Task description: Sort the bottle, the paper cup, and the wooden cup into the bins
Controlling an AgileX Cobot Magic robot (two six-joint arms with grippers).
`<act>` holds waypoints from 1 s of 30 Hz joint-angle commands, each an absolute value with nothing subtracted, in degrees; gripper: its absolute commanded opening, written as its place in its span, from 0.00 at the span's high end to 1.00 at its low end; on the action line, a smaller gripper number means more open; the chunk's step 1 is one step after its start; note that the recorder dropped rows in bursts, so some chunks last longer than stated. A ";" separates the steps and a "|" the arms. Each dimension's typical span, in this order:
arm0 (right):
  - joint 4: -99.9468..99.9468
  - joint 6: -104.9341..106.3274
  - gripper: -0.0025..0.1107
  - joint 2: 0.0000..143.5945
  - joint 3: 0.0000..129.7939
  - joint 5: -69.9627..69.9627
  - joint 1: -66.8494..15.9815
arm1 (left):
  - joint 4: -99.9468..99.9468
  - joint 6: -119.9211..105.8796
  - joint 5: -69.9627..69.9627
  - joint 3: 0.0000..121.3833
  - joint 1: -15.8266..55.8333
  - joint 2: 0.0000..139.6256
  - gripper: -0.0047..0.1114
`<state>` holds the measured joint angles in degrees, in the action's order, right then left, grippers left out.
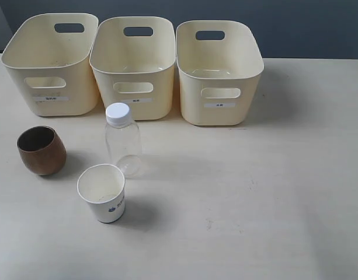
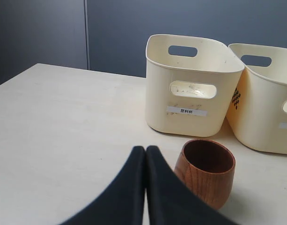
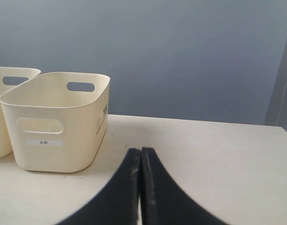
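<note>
Brown wooden cup (image 2: 206, 171) stands upright on desk (image 2: 63, 126), just beside and beyond left fingers (image 2: 145, 152), pressed together, empty. Spread them first, straddle rim squarely. Right fingers (image 3: 140, 153) likewise pressed together.

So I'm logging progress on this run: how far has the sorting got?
Nothing is sorted yet. The bottle, paper cup and wooden cup all stand on the table in front of the three bins, which look empty. Nothing is in hand: the left gripper and right gripper are both shut on nothing. All three items remain to be binned.
</note>
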<state>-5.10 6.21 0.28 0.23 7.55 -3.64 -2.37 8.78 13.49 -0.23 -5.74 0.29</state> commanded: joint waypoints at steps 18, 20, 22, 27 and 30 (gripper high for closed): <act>-24.22 5.22 0.98 0.00 0.00 2.39 -3.43 | -2.54 8.87 13.24 0.00 -5.54 0.00 0.96; -27.78 5.22 0.98 0.00 0.00 2.81 -3.43 | -2.54 8.87 13.24 0.00 -5.54 0.00 0.96; -28.98 4.40 0.98 0.00 0.00 2.66 -3.43 | -2.54 8.87 13.24 0.00 -5.54 0.00 0.96; -29.23 4.40 0.98 0.00 0.00 2.34 -3.43 | -2.54 8.87 13.24 0.00 -5.54 0.00 0.96; -29.23 4.40 0.98 0.00 0.00 0.61 -3.43 | -2.54 8.87 13.24 0.00 -5.54 0.00 0.96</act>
<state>-29.15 4.51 0.28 0.23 2.55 -3.64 -2.37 8.78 13.49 -0.23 -5.74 0.29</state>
